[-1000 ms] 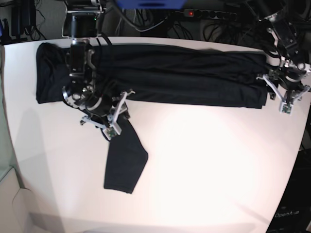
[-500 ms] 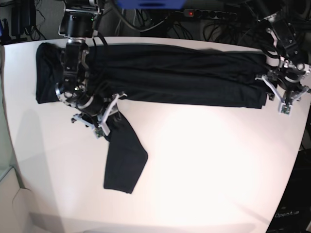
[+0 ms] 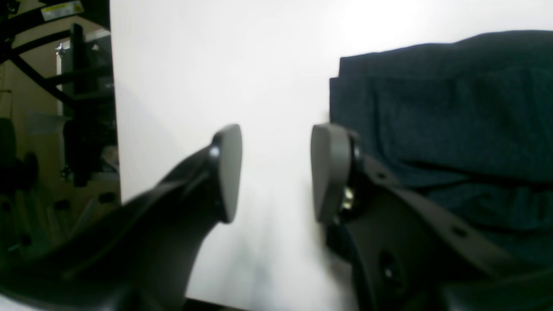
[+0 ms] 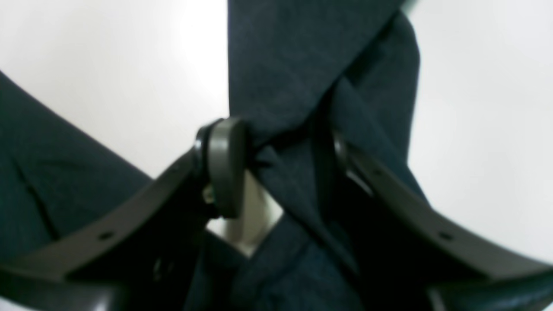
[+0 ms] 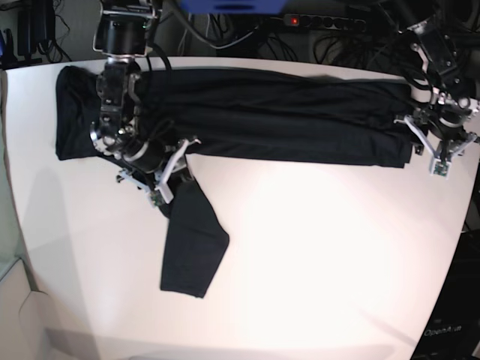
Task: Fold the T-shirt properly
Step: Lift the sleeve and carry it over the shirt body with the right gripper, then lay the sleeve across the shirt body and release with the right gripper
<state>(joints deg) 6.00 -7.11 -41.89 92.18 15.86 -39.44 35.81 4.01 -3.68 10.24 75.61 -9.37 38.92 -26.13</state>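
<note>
The white surface (image 5: 315, 255) carries the T-shirt (image 5: 285, 120), which lies as a long dark band along the far edge, already folded lengthwise, with one sleeve (image 5: 191, 247) trailing out toward the near side. In the base view the right arm reaches down over the band's left part, and the left arm waits at the band's opposite end.

The right pincer (image 4: 276, 168) is part open over a gathered ridge of sleeve cloth near where it leaves the band; fabric bunches beneath the pads (image 4: 227, 166) and spreads away on both sides. The left pincer (image 3: 276, 172) is released, its pads apart over bare surface with nothing between them, just beside the shirt's folded end.

The step in hand looks like folding the stray sleeve onto the body. The next move likely calls for closing on the cloth, carrying it over the band and laying the sleeve flat along it, without dragging the layers below out of line
</note>
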